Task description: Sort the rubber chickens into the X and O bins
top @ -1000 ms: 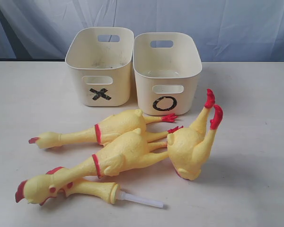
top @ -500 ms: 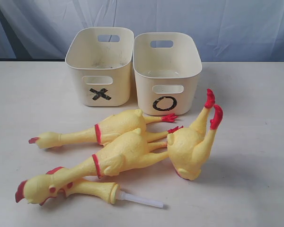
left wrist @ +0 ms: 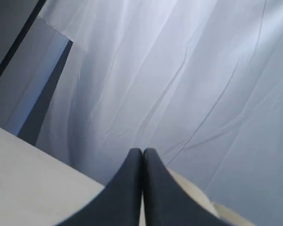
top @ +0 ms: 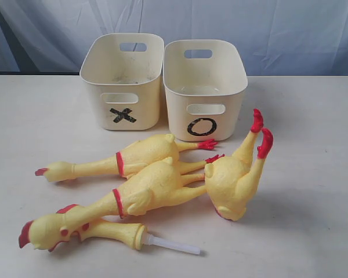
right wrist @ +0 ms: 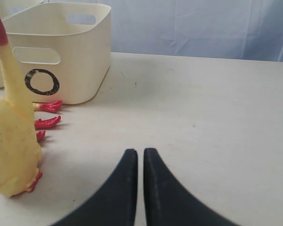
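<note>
Two whole rubber chickens lie side by side on the table, one farther back (top: 133,156), one nearer (top: 133,194). A headless chicken body (top: 235,174) (right wrist: 12,136) stands with its red feet up, at the right of them. A head-and-neck piece with a white tube (top: 113,231) lies at the front. Behind them stand the X bin (top: 123,81) and the O bin (top: 204,87) (right wrist: 61,52), both empty. My left gripper (left wrist: 142,151) is shut and holds nothing, pointing at the curtain. My right gripper (right wrist: 140,151) is shut on nothing, well above bare table to the right of the headless body.
A pale blue curtain (top: 278,29) hangs behind the table. Bare tabletop (top: 313,174) stretches right of the chickens and left of the X bin. Neither arm shows in the exterior view.
</note>
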Controlling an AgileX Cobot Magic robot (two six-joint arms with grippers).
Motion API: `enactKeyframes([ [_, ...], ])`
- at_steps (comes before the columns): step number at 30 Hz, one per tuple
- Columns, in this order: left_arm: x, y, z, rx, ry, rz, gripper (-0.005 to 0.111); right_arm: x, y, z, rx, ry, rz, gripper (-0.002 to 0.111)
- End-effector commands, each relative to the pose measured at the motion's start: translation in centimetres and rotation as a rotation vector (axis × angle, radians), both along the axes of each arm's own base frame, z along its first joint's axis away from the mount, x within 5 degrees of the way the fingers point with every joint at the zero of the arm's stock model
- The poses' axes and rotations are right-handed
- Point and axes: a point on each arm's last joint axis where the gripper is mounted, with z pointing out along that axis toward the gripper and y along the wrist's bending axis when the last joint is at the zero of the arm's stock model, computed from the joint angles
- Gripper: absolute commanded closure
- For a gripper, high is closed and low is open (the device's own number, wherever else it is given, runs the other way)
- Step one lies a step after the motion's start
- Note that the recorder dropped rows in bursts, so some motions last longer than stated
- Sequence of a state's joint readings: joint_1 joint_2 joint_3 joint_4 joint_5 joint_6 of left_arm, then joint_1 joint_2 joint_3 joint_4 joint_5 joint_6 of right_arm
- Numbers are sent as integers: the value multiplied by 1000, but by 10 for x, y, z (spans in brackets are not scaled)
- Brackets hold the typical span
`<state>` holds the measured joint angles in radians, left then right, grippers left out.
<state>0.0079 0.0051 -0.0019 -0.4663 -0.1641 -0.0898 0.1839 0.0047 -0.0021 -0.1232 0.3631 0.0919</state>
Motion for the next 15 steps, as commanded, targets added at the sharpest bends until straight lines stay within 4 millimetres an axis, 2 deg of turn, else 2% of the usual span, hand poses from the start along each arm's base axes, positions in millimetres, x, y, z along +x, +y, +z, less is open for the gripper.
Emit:
enactKeyframes([
  [1,-4,6,9,-135,-129,31,107,0,0,0,0,-4,2,102],
  [6,-11,13,21,-169,-287,93,107,0,0,0,0,-4,2,102],
  [8,-11,13,21,-232,-296,67,107,0,0,0,0,-4,2,102],
  [10,-9,9,21,-229,-253,28,107,0,0,0,0,-4,2,102],
  [15,-8,-4,33,-20,-92,-47,107,0,0,0,0,-4,2,102],
])
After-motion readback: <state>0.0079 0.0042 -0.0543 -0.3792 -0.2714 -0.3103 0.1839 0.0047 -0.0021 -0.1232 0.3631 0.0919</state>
